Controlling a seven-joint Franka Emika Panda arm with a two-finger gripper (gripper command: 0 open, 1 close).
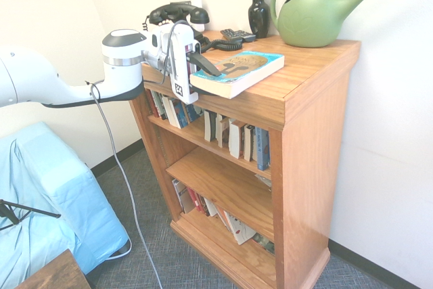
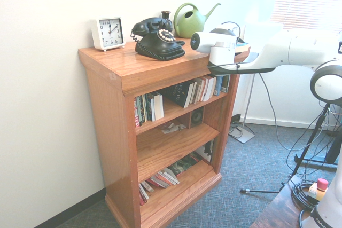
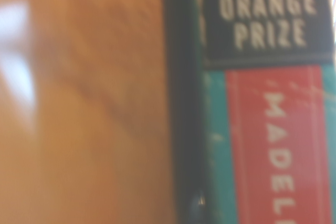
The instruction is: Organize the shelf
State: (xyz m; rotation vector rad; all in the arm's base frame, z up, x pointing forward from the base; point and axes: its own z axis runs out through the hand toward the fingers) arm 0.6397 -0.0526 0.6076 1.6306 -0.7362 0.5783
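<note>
Bookcase holds books (leaning, some).

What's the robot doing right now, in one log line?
gripper: at book's spine end | book: flat on shelf top | grip: not certain | watering can: behind book

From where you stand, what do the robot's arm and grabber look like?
The arm is smooth, rounded and white, with a silvery ring and dark trim. A thin grey cable hangs from it. The gripper has a white body with a small black-and-white square marker and dark fingers.
</note>
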